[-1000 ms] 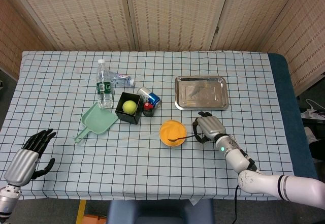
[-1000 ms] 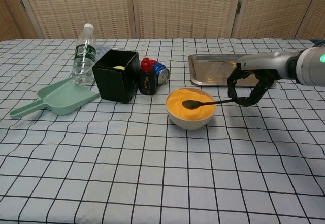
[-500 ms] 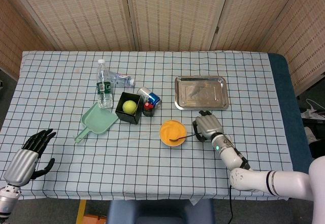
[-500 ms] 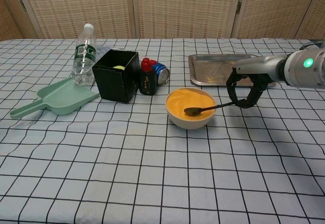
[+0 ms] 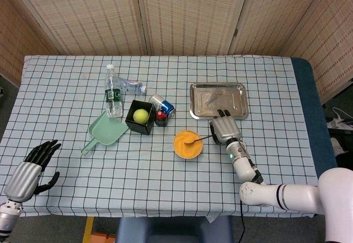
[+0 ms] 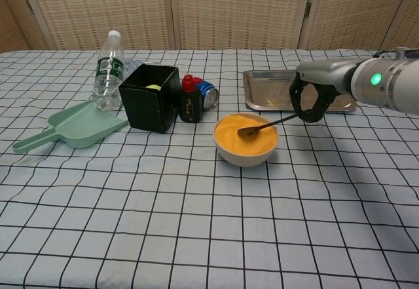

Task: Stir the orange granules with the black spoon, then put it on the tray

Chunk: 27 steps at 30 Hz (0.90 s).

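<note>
A white bowl (image 6: pixel 245 156) of orange granules (image 5: pixel 186 144) (image 6: pixel 245 138) sits mid-table. My right hand (image 5: pixel 223 129) (image 6: pixel 312 97) grips the handle of the black spoon (image 6: pixel 260 126) (image 5: pixel 196 140) just right of the bowl. The spoon's head rests in the granules, handle slanting up to the right. The steel tray (image 5: pixel 218 100) (image 6: pixel 278 90) lies just behind that hand. My left hand (image 5: pixel 30 169) hovers at the table's near left corner, fingers spread, holding nothing; the chest view does not show it.
Left of the bowl stand a black box (image 5: pixel 139 118) with a green ball (image 5: pixel 140 115), a small red-capped bottle (image 6: pixel 190 104), a tipped can (image 5: pixel 162 105), a water bottle (image 5: pixel 113 93) and a green scoop (image 5: pixel 105 130).
My right hand has moved away toward the tray. The spoon's head swept from the bowl's near side to its middle. The left hand stayed still.
</note>
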Motion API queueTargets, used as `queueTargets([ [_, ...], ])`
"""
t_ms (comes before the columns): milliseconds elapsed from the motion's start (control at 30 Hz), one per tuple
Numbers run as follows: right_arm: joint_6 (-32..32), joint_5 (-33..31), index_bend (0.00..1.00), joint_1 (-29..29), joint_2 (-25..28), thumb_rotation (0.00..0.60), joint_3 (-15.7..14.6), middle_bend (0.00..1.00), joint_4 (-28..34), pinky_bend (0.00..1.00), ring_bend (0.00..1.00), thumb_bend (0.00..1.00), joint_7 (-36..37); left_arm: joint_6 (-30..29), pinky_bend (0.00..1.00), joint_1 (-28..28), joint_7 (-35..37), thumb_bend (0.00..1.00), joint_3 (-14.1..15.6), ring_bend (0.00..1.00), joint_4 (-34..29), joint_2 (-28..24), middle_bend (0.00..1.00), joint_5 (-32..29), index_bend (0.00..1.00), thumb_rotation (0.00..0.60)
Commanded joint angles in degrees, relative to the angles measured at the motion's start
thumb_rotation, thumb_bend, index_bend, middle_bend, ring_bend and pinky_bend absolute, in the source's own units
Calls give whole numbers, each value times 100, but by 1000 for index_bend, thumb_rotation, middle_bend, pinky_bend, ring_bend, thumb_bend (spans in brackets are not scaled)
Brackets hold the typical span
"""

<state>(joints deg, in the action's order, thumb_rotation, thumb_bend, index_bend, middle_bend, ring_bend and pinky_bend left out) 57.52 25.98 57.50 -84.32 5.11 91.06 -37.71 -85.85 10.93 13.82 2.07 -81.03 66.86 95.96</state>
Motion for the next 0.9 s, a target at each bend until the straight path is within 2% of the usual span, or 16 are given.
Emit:
queueTargets([
  [33,-8,184,1000,-99,74,600,56,325,57,78,35,491,157,-7,112,-3,-4,443,1,0,0,2,0,3,0,600],
  [300,-193,459,1000,-251,394,600,74,326,391,78,35,491,398,-2,112,-3,-45,444,9,0,-5,19,0,11,0,600],
  [500,-520,557,1000,-264,651,600,-45,325,767,78,35,491,431,-1,112,3,-86,444,23,0,-24,26,0,42,0,600],
  [700,-678,428,1000,-132,568,600,-117,326,744,78,35,491,327,-5,112,7,-80,443,31,0,-29,21,0,60,0,600],
  [900,-541,265,1000,-18,361,600,-167,326,564,78,35,491,144,-45,112,-9,-22,443,33,0,-18,0,0,63,0,600],
])
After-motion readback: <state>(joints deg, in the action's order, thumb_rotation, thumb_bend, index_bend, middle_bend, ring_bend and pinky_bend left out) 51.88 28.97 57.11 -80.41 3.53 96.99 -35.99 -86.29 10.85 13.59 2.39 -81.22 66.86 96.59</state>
